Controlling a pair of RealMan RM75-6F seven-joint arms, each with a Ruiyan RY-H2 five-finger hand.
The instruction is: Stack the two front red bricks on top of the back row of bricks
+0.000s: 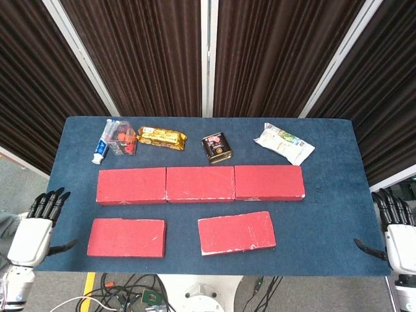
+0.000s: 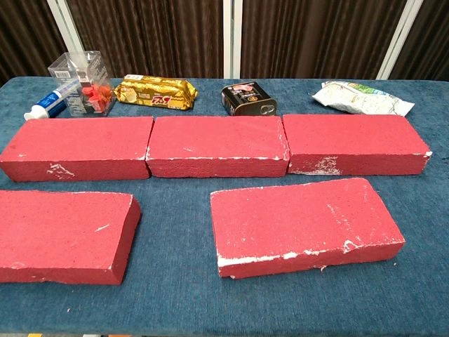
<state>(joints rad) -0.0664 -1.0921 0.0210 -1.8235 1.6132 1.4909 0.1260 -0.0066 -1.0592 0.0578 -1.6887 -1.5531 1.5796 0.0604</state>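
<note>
Three red bricks form the back row (image 1: 200,184) (image 2: 214,145), laid end to end across the blue table. Two more red bricks lie in front of it: the front left brick (image 1: 127,237) (image 2: 62,236) and the front right brick (image 1: 236,232) (image 2: 303,225), which is slightly skewed. My left hand (image 1: 36,229) hovers open just off the table's left front corner, fingers spread and pointing up. My right hand (image 1: 393,233) hangs open beside the right front corner. Neither hand touches a brick, and neither shows in the chest view.
Along the table's back edge lie a toothpaste tube (image 1: 100,151), a clear box of red pieces (image 1: 121,138), a gold snack pack (image 1: 161,138), a dark tin (image 1: 217,148) and a white bag (image 1: 283,143). Cables trail below the front edge (image 1: 149,296).
</note>
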